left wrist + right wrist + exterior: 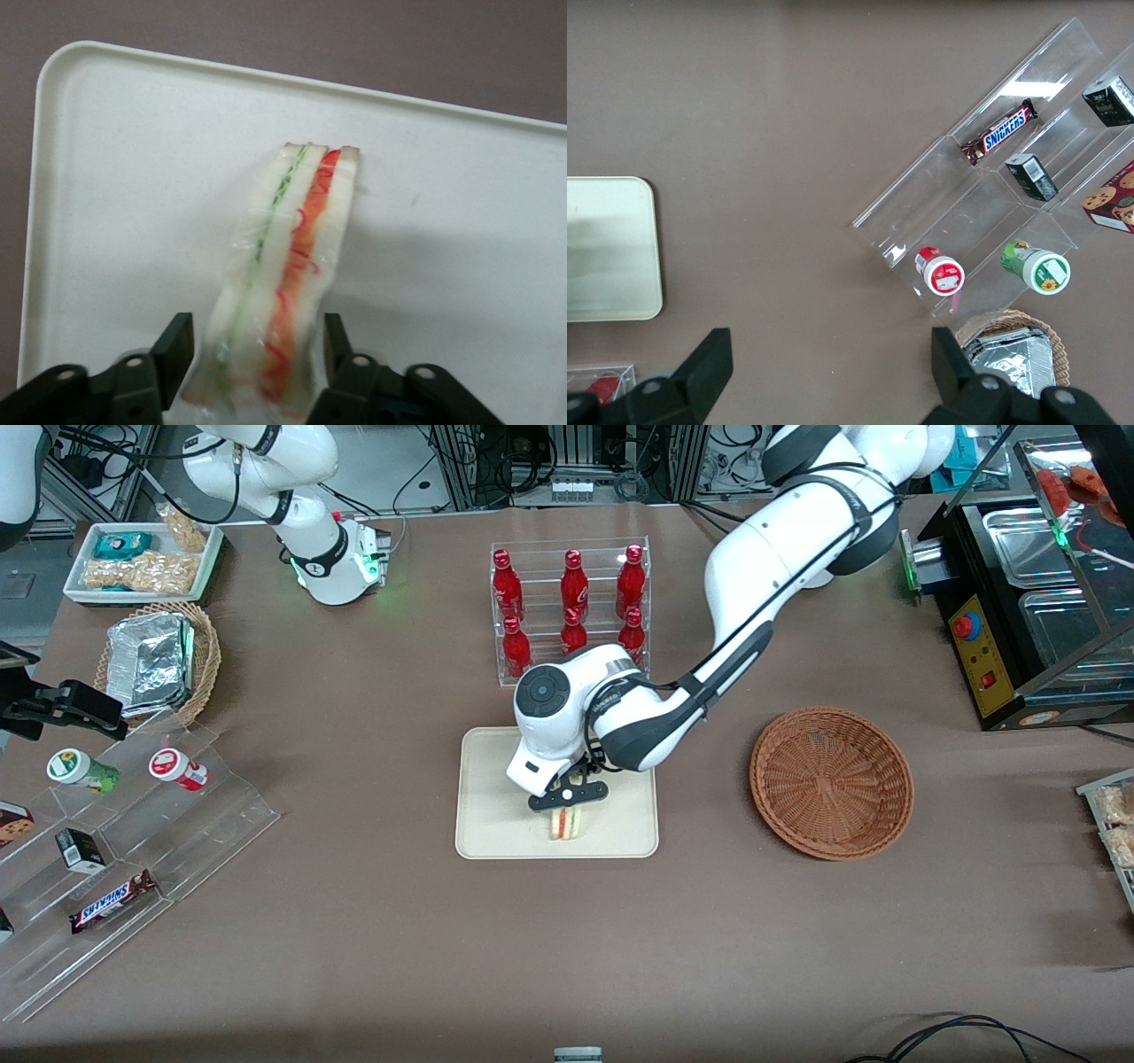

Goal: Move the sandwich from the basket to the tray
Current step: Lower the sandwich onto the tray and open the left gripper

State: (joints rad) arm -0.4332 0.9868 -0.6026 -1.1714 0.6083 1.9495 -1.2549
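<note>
Brown tabletop carries the cream rectangular tray (496, 833); the hand (567, 804) straddles the clear-wrapped triangular sandwich (283, 274), fingers apart, probably releasing it.

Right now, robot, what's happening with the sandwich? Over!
Gripper over the tray, fingers open either side of the sandwich. Sandwich on the tray. Basket empty. Nothing in the way.
</note>
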